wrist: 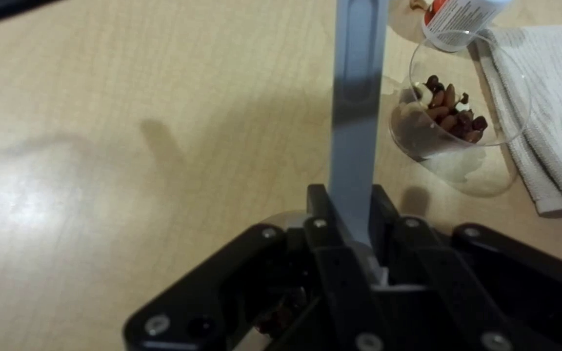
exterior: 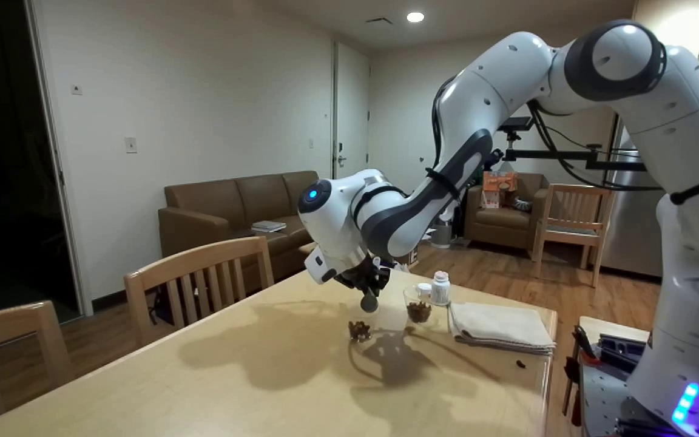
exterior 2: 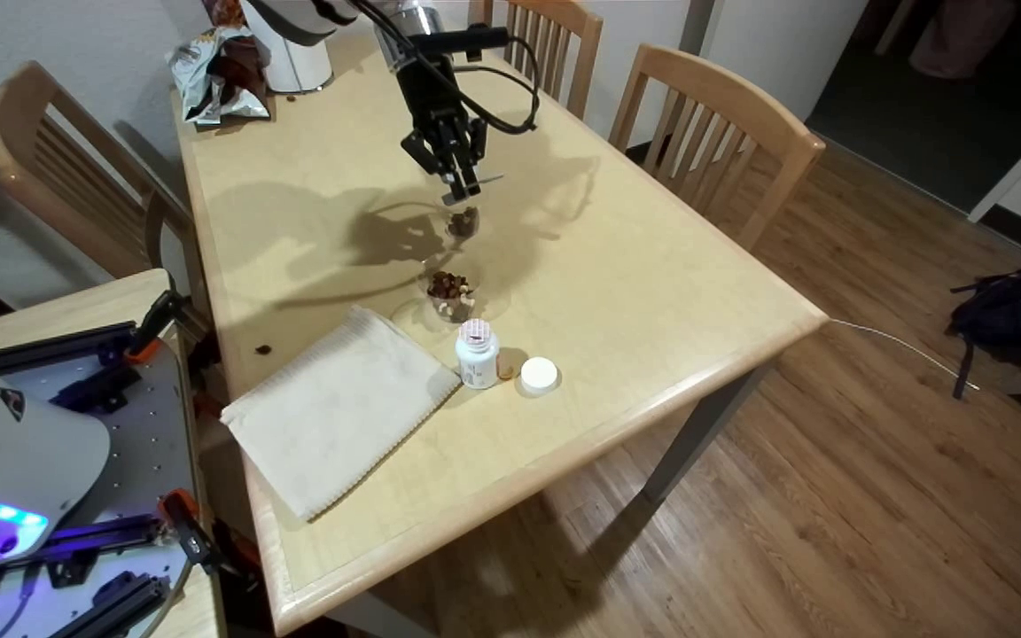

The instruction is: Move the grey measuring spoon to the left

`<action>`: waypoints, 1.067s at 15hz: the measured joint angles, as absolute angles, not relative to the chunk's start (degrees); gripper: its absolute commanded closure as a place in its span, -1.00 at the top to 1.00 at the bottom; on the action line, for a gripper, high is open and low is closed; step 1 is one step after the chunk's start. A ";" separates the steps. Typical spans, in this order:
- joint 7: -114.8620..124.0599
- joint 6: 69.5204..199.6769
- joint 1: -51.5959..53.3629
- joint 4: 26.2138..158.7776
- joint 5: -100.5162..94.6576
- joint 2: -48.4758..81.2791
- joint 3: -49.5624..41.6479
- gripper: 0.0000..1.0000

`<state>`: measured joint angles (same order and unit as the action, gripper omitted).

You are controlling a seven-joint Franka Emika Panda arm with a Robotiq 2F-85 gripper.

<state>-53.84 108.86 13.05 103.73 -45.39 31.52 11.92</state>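
Observation:
The grey measuring spoon is held in the air above the table (exterior: 252, 376). In the wrist view its long flat grey handle (wrist: 358, 112) points up between the two fingers. My gripper (wrist: 347, 200) is shut on the spoon; the gripper also shows in both exterior views (exterior: 375, 284) (exterior 2: 464, 177). The spoon's round grey end (exterior: 369, 301) hangs below the fingers in an exterior view. In an exterior view the thin handle (exterior 2: 491, 180) sticks out to the right of the fingers. The bowl's inside is hidden by the gripper in the wrist view.
A clear cup of dark pieces (exterior: 360, 331) stands just below the gripper. A clear cup of nuts (exterior 2: 450, 297) stands beside it. A white bottle (exterior 2: 477, 356), a white cap (exterior 2: 538, 377), a folded cloth (exterior 2: 342, 412) and a dark lump (exterior 2: 263, 350) are nearby.

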 measured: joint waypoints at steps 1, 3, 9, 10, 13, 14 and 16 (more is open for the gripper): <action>-53.84 108.85 13.05 103.72 -45.39 32.04 11.92 -0.83; -53.85 108.85 13.05 103.71 -45.39 33.07 11.92 -0.83; -53.92 108.89 13.09 103.69 -45.39 34.39 12.31 -0.55; -53.92 108.89 13.09 103.69 -45.39 34.42 12.36 -0.55; -53.92 108.89 13.09 103.69 -45.39 34.42 12.39 -0.55; -53.92 108.89 13.09 103.69 -45.39 34.42 12.39 -0.55; -53.92 108.89 13.09 103.69 -45.39 34.42 12.39 -0.55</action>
<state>-53.92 108.89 13.09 103.69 -45.39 34.42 12.39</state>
